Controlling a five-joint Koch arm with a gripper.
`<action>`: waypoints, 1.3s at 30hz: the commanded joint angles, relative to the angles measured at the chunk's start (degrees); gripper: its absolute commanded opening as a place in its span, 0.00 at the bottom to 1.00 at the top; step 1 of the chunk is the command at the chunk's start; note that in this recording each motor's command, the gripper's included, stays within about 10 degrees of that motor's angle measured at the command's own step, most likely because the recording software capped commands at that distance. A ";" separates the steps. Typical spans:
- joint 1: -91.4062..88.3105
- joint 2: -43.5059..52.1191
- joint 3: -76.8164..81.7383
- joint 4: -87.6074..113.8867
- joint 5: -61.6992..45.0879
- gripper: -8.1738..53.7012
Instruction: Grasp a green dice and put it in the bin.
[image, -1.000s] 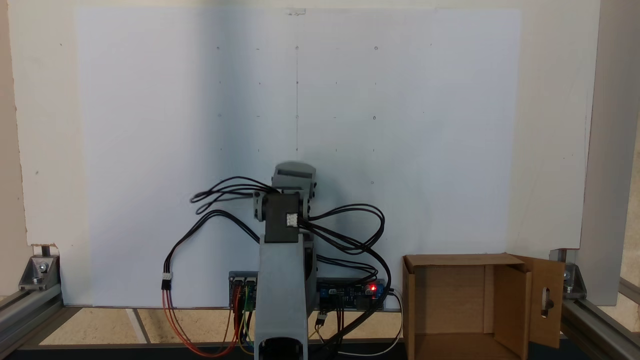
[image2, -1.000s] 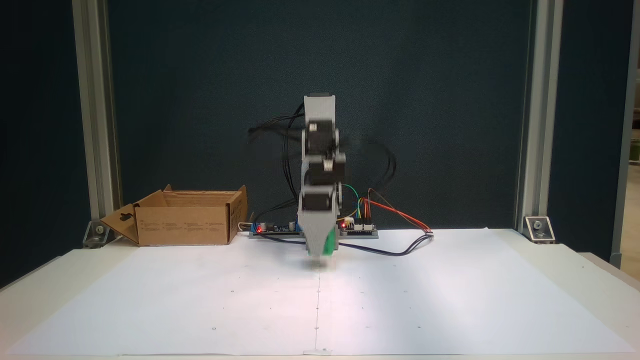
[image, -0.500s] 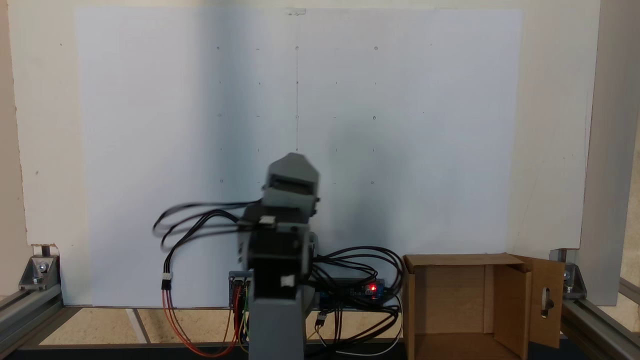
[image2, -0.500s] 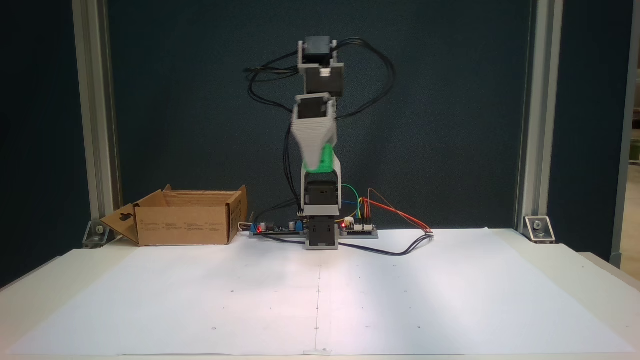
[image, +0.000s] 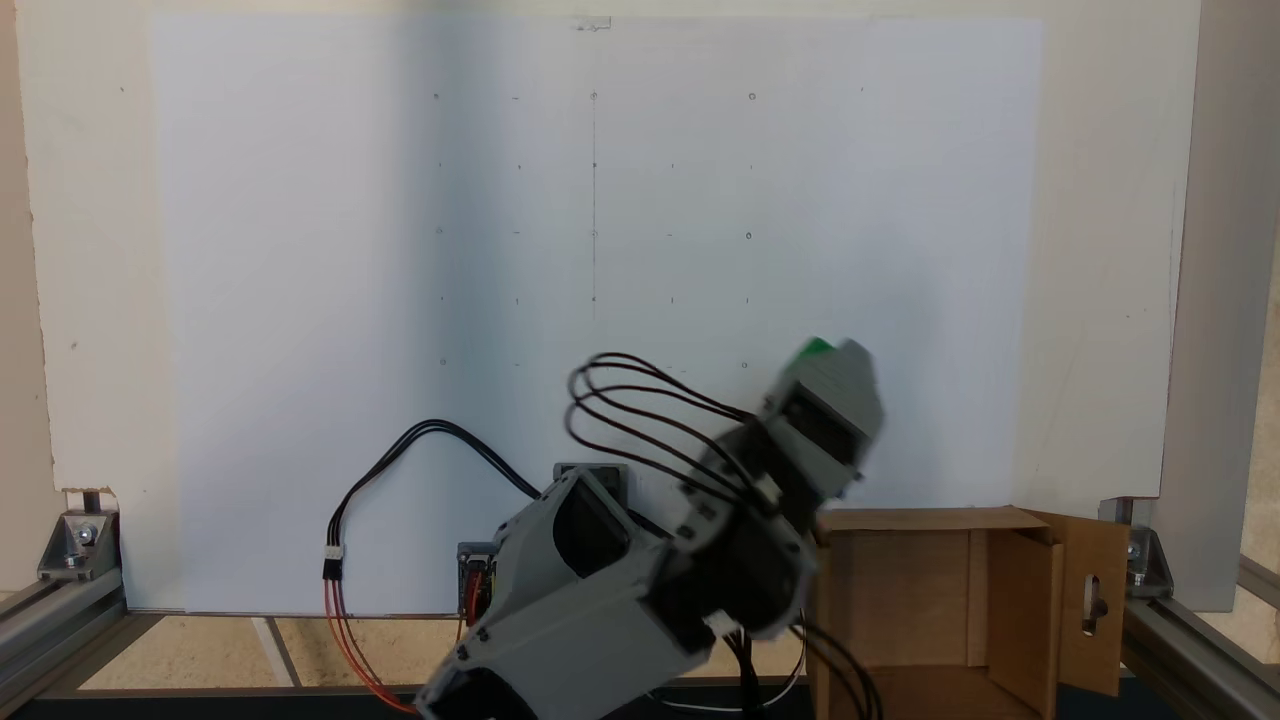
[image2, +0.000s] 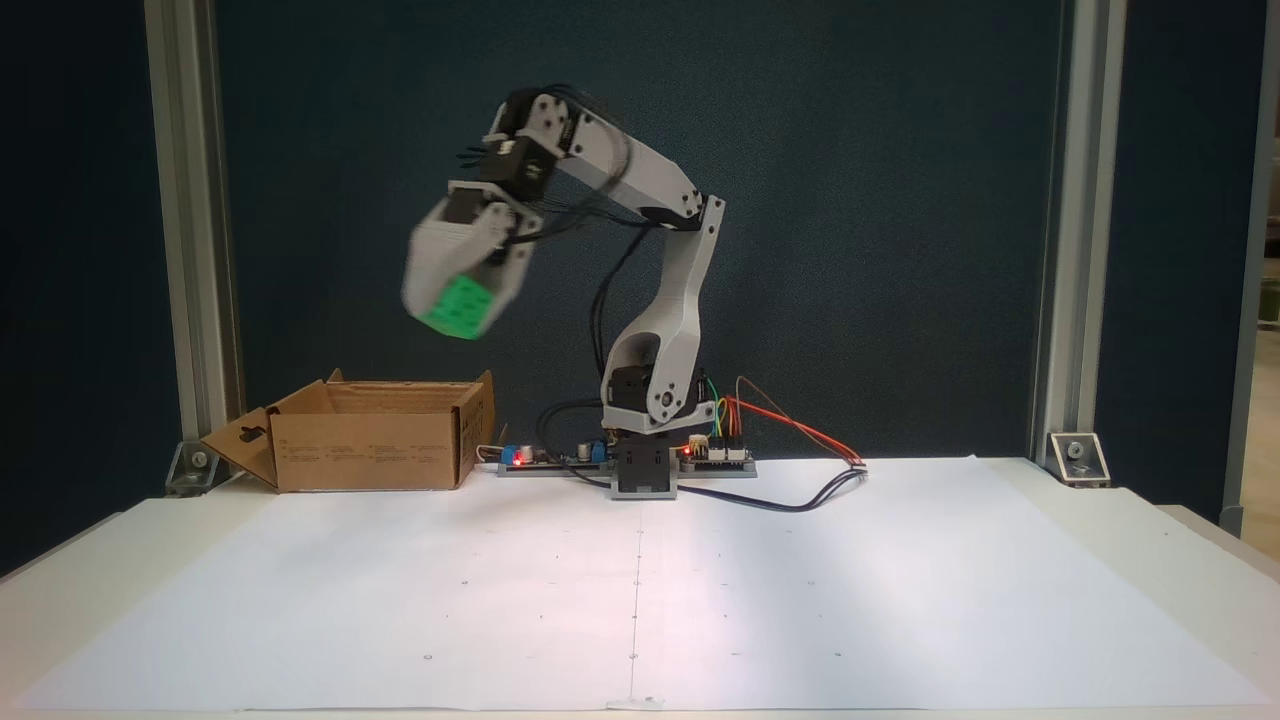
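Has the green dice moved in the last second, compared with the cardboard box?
Yes. In a fixed view the green dice, held in the gripper, has risen from the paper and swung left, now high above the bin, which has stayed put.

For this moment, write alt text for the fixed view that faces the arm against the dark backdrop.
The arm's gripper, shut on the green dice, hangs in mid-air above and slightly right of the open bin. The image is motion-blurred; white paper covers the table.
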 joint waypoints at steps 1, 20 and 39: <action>6.15 0.00 -2.64 -7.29 -6.94 0.32; 44.91 -12.66 -2.64 -7.91 -14.33 0.32; 54.14 -25.58 -1.14 -10.28 -13.54 0.80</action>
